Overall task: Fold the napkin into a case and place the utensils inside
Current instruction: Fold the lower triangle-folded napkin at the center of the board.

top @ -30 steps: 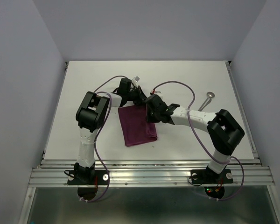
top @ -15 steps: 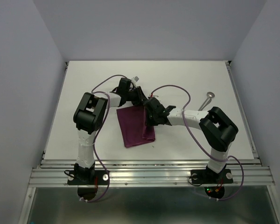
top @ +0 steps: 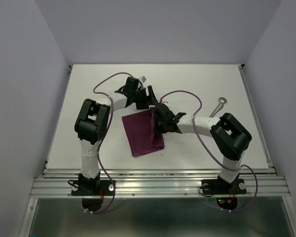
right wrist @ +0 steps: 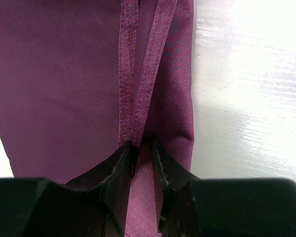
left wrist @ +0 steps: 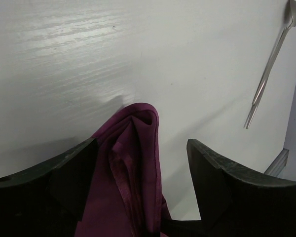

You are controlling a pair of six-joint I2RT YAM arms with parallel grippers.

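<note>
The right gripper [right wrist: 143,145] is pinched down on the napkin's [top: 140,133] doubled hem along its right-hand edge, mid-frame in the overhead view. The left gripper [left wrist: 142,148] stands wide apart just above it. A bunched cloth corner lies loose between its fingers, not held.

To my eye the risk is that lone pinch. Any pull could drag the layers askew or spring the fold, since nothing else pins the cloth to the table [top: 197,79].

The folded napkin holds nothing I can see. The spoon [top: 218,105] lies bare at the right, well apart.
</note>
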